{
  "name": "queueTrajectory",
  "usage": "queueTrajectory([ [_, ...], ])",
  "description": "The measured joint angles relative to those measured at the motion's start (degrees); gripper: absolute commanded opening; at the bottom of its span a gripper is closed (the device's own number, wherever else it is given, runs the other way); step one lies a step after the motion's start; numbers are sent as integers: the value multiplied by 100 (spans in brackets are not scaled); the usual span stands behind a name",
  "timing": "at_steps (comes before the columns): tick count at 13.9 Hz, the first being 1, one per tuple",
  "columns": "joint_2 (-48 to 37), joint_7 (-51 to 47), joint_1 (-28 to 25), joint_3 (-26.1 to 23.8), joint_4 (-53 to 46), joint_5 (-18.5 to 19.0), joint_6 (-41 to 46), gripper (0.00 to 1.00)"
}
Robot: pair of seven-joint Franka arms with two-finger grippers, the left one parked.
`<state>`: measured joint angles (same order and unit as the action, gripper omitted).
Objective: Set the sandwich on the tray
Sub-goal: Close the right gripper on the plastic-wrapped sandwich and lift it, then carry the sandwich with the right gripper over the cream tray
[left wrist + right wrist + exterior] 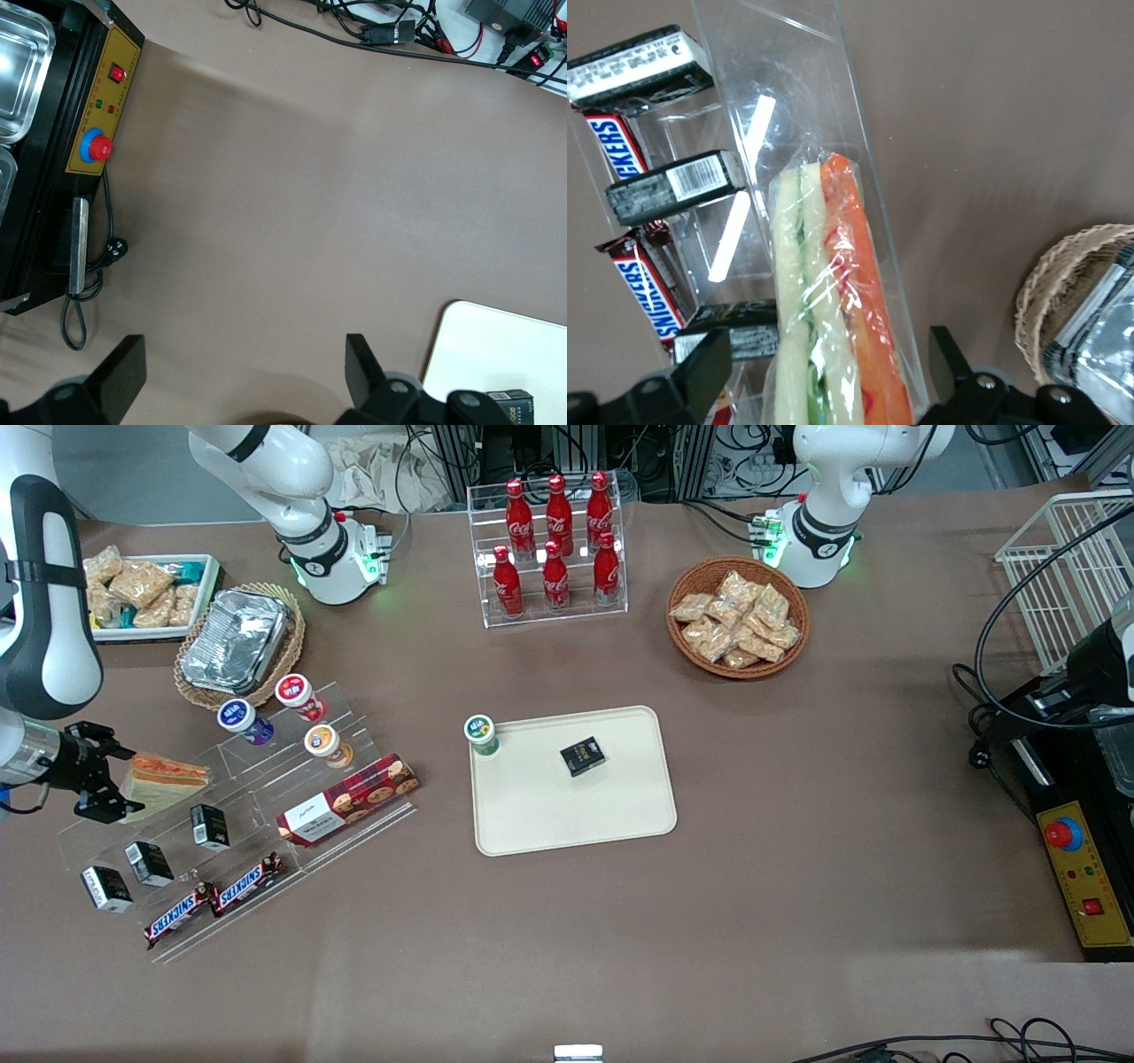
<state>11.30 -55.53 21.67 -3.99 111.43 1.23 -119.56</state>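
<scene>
Snickers bars (pixel 213 898) lie farther off; the sandwich (pixel 159 779) sits on the clear rack (pixel 239 824); the open pincer (pixel 97 779) straddles its 9 o'clock end; close squarely on the bread, lift clear, then carry to the tray (pixel 611 815).

From the front camera I lose most of my working arm off the picture's edge; only the forearm and the hand (pixel 99 779) show, and the hand covers the near corner of the sandwich (pixel 162 779). In the right wrist camera the sandwich (pixel 833 310) runs out of the picture at its wide end, but I can see where it sits between the fingers (pixel 704 372), whose tips alone show. The wicker basket (pixel 1076 301) and its foil container (pixel 1099 345) are cut by the edge. The small black boxes' (pixel 211 825) labels are too small to read, as are the cup lids (pixel 479 729).
</scene>
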Motion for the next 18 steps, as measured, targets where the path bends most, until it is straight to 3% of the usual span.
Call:
queueTrajectory([
  [1,-1,-43,-2,-9,98,0,-138,85],
  [3,-6,-70,-11,-23,282,0,-373,48],
  [5,-13,-75,-16,-27,360,0,-496,25],
  [11,-333,269,0,-20,188,10,-706,25],
  [14,-550,1006,-42,-76,-503,11,236,25],
  [18,-577,2742,-729,-149,-1265,10,1182,25],
])
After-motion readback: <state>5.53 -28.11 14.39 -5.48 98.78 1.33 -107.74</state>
